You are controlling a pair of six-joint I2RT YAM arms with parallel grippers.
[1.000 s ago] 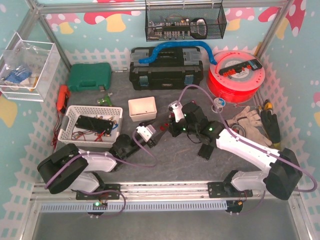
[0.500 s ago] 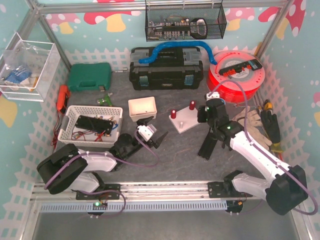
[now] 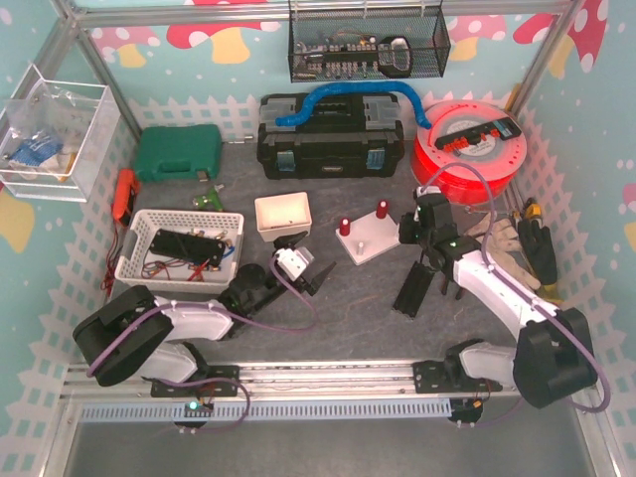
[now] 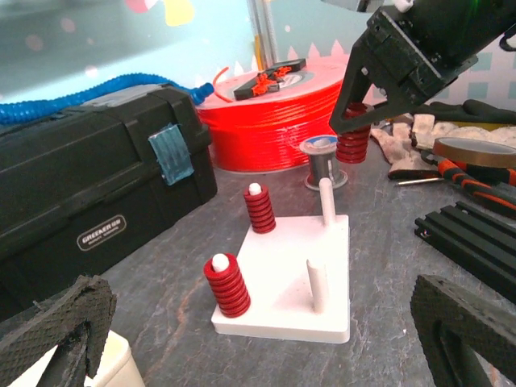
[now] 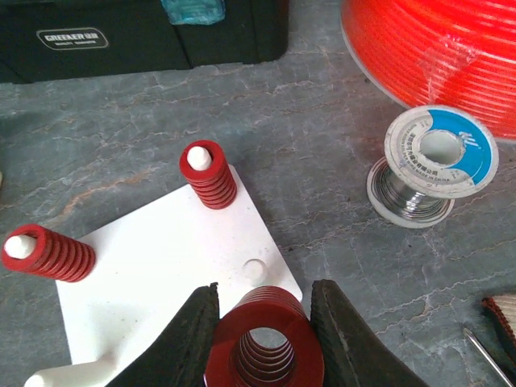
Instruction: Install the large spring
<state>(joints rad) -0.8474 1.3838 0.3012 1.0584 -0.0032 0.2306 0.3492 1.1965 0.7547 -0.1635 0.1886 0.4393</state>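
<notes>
A white base plate [image 3: 363,241] with four pegs lies mid-table. Two small red springs [image 4: 226,286] [image 4: 260,210] sit on its pegs; two pegs [image 4: 326,201] [image 4: 317,286] are bare. My right gripper [image 5: 264,343] is shut on the large red spring [image 5: 264,359], held upright just above the plate's right corner, beside a bare peg [image 5: 255,271]. From the left wrist view this spring [image 4: 352,145] hangs behind the plate. My left gripper [image 4: 258,347] is open and empty, raised in front of the plate [image 4: 282,282], its fingers [image 4: 64,322] wide apart.
A black toolbox [image 3: 330,139] stands behind the plate and a red filament spool [image 3: 467,149] at back right. A small solder spool [image 5: 431,165] sits right of the plate. A black rail [image 3: 415,288], gloves [image 3: 492,238], a white box [image 3: 282,215] and a basket [image 3: 129,260] lie around.
My right gripper swung from over the plate to its right side, uncovering the plate, then settled at the right corner with the spring. The left arm has barely moved.
</notes>
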